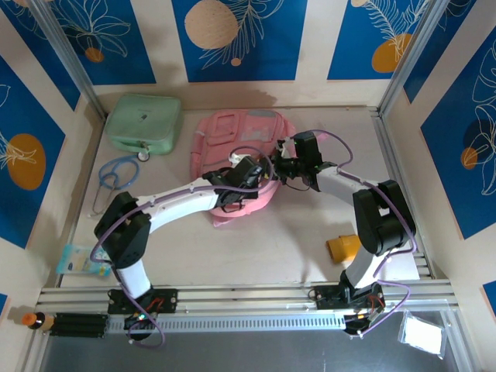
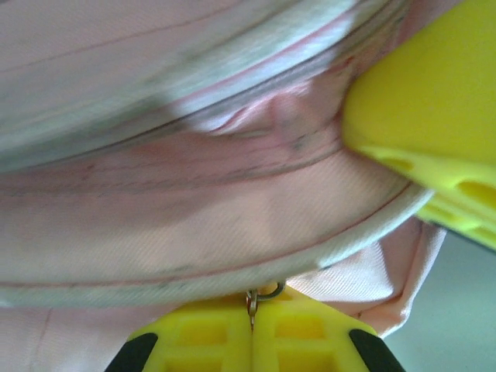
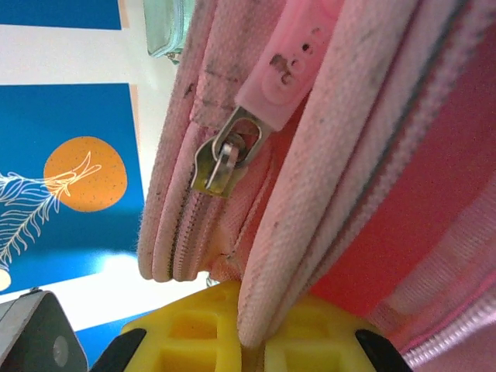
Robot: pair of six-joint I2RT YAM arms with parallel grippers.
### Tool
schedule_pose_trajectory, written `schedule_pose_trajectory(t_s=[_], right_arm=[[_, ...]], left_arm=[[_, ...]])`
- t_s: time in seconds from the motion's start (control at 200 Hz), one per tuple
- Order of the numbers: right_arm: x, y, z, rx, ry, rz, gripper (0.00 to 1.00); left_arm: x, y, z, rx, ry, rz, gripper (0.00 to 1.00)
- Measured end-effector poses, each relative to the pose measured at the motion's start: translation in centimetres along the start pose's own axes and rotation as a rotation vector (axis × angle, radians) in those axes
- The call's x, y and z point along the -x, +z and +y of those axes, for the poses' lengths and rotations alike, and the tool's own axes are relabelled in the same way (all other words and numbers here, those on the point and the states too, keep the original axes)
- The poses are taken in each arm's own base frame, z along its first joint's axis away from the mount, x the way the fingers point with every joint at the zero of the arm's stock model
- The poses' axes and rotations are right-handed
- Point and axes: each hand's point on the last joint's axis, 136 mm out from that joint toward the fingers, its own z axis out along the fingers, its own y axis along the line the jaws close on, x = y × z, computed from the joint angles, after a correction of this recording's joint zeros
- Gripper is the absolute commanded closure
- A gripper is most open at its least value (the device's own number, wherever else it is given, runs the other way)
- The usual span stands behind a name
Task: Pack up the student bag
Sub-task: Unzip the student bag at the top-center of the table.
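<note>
Both of mine are pinched shut on the student bag (image 1: 232, 132): left gripper (image 2: 252, 314) on a small metal ring at a piped hem; right gripper (image 3: 252, 337) on a fabric edge beside the zip slider (image 3: 221, 163). Risks, my read: thin holds, so a hard pull slips the cloth out; uneven pull drags the whole bag, nothing anchors it; zip teeth below the slider look meshed, forcing could jam. Bag lies flat mid-table toward the back, right of the mint-green case (image 1: 145, 122); left touches its near edge, right a spot close beside that.

Student bag (image 1: 232, 133) mid-table, toward back; case (image 1: 145, 122) just left of it; stethoscope (image 1: 115, 173) before case.
</note>
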Motion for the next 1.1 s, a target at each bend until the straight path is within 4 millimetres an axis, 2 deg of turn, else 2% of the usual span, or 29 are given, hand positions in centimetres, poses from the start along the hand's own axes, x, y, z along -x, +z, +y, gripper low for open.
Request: schedule_pose_trajectory(t_s=[0.185,0.39,0.47,0.565,0.715,0.775,0.87,0.955,1.1], right_arm=[[0.7,-1.5,-0.8,-0.006,0.007,-0.030,0.95],[1.5,-3.0,-2.2,-0.021,0.016,-0.066,0.95],[1.6,-3.6,-2.6,-0.024,0.017,-0.077,0.94],[1.7,-4.3,-2.7,-0.015,0.011,-0.093,0.83],[1.7,-5.6,-2.5,0.021,-0.011,-0.138,0.51],[1.7,-5.9,-2.2,0.029,-0.012,-0.156,0.42],[1.0,-5.6,-1.3,0.036,-0.012,-0.162,0.36],[0.1,-4.8,-0.6,0.024,-0.009,-0.159,0.35],[-1.1,-3.8,-1.1,-0.037,0.065,-0.160,0.34]], left_arm=[[-0.5,-0.8,3.5,0.002,-0.010,0.018,1.00],[-1.0,-0.2,8.3,0.038,-0.061,0.074,1.00],[-1.2,0.0,9.2,0.026,-0.059,0.095,1.00],[-1.1,0.1,8.7,-0.025,-0.020,0.110,1.00],[-1.2,0.0,7.6,-0.092,0.063,0.120,1.00],[-1.1,-0.1,7.2,-0.108,0.094,0.119,1.00],[-0.9,-0.4,6.4,-0.136,0.127,0.115,1.00],[-0.6,-0.9,5.2,-0.163,0.154,0.103,1.00],[-0.5,-1.8,1.9,-0.237,0.199,0.082,1.00]])
